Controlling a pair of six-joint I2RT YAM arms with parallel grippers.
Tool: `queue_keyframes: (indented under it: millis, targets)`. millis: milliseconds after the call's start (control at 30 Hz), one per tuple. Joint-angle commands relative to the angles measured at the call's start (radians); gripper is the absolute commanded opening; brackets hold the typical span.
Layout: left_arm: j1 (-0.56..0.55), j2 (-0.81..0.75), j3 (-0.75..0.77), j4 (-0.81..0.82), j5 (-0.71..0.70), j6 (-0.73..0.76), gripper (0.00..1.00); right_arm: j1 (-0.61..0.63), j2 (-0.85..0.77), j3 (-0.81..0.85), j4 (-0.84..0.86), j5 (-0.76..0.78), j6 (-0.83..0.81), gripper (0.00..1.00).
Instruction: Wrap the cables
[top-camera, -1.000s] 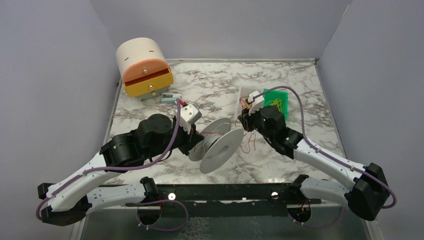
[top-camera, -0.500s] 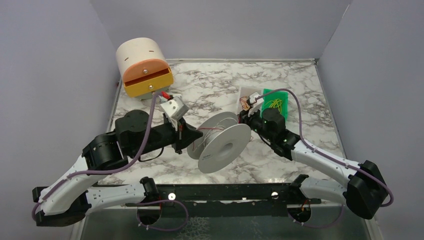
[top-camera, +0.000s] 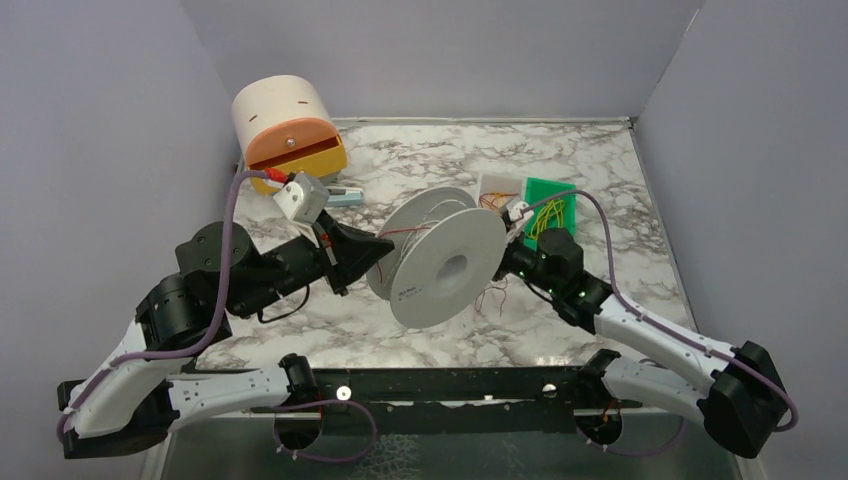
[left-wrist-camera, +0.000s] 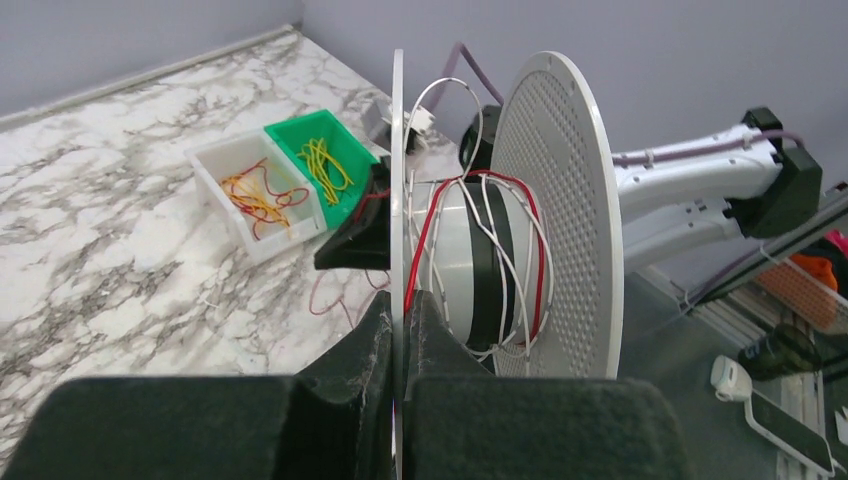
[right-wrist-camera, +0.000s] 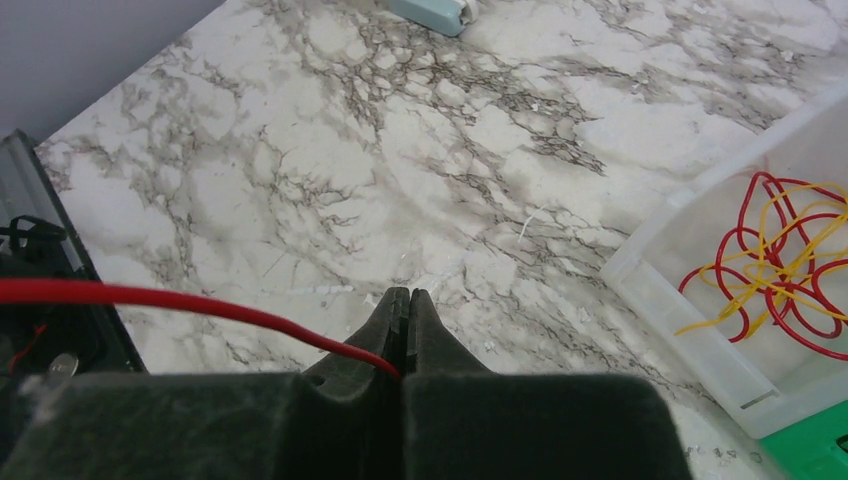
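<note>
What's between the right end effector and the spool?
Only a red cable span, pinched in the right end effector, running to the spool; both wrist views show it.

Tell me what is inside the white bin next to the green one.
The white bin holds a loose tangle of red cables and yellow wires. Its floor beneath the tangle is partly covered, and the right wrist view cuts off its far end.
</note>
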Motion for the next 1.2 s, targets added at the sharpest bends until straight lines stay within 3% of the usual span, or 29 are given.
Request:
queue_keyframes:
  millis: [0, 300, 533, 767, 1167]
  targets:
    - [-0.004, -0.026, 0.017, 0.202, -0.180, -0.064, 0.00, -0.004, -0.064, -0.032, -0.058, -0.086, 0.032, 0.01]
    - [-0.005, -0.007, -0.117, 0.428, -0.440, -0.140, 0.00, 0.003, -0.200, -0.037, -0.225, -0.169, 0.093, 0.01]
    - [-0.005, 0.088, -0.147, 0.507, -0.615, -0.155, 0.00, 0.022, -0.303, 0.013, -0.344, -0.249, 0.107, 0.01]
    - [-0.005, 0.174, -0.168, 0.589, -0.741, -0.142, 0.00, 0.077, -0.253, 0.087, -0.423, -0.305, 0.089, 0.01]
    - [-0.005, 0.381, -0.117, 0.481, -0.879, -0.067, 0.00, 0.274, -0.103, 0.366, -0.536, -0.236, 0.033, 0.01]
